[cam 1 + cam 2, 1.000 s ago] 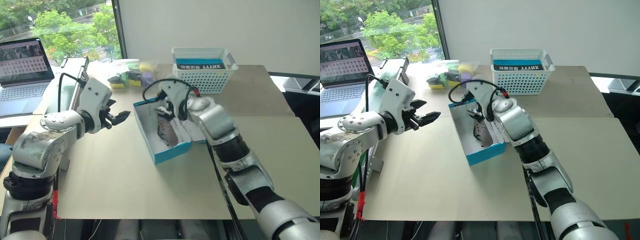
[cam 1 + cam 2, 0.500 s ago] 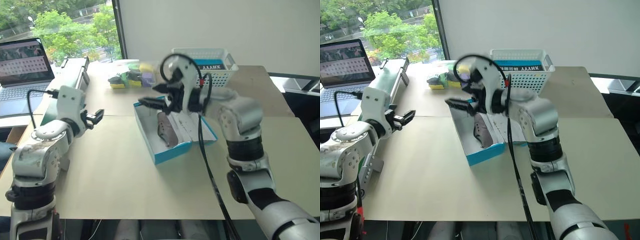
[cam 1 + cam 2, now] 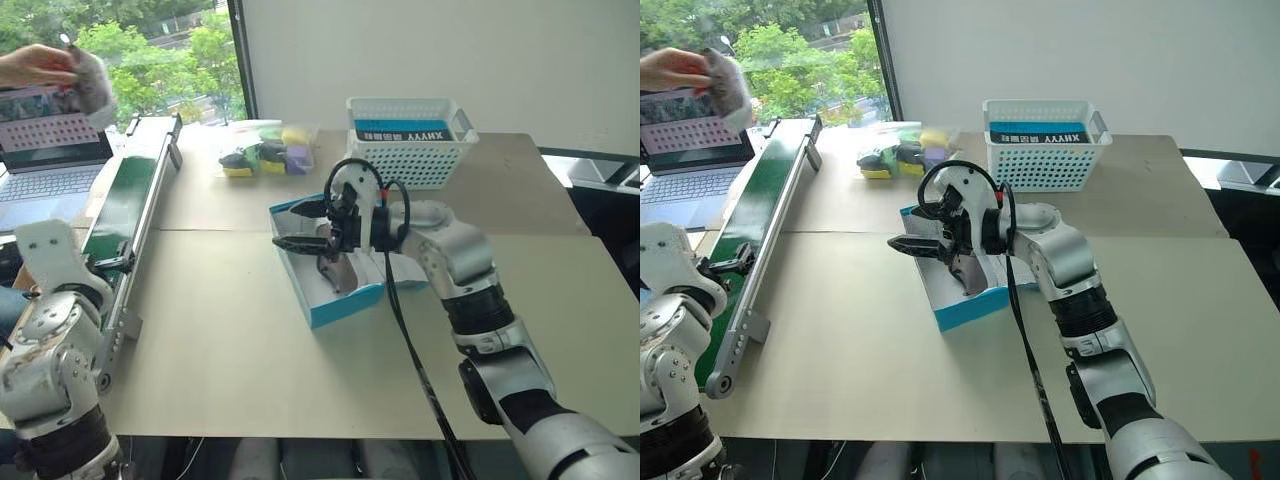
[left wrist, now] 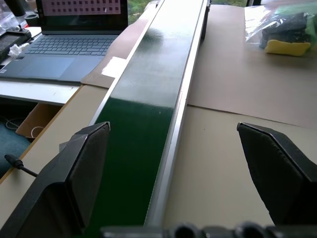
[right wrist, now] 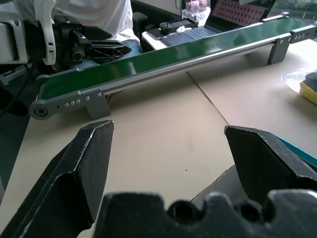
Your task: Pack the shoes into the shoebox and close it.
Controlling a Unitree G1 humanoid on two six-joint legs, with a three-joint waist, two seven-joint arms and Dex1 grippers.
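Shoebox (image 3: 345,298) sits open near mid-counter (image 3: 250,370), blue walls, white inside, lid folded out to the right, under the right arm. One greyish-brown shoe (image 3: 335,268) lies in the box; a second may lie beside it, but the arm hides that side and I cannot tell.

Right claw (image 3: 298,226) hangs over the box's left edge, pointing across toward the robot's left, fingers spread wide, nothing between them. The right wrist view shows both fingers (image 5: 81,168) well apart, with bare counter and the conveyor (image 5: 163,54) beyond.

Left claw (image 3: 728,264) is out at the far left, beside the long green conveyor (image 3: 125,205) that runs along the counter's left edge. Fingers (image 4: 81,163) stand wide apart in the left wrist view, empty, straddling the belt's near rail.

Laptop (image 3: 50,150) sits past the conveyor. A person's hand (image 3: 35,65) holds a pale object above it. A clear bag of yellow and dark items (image 3: 265,155) lies left of the basket.
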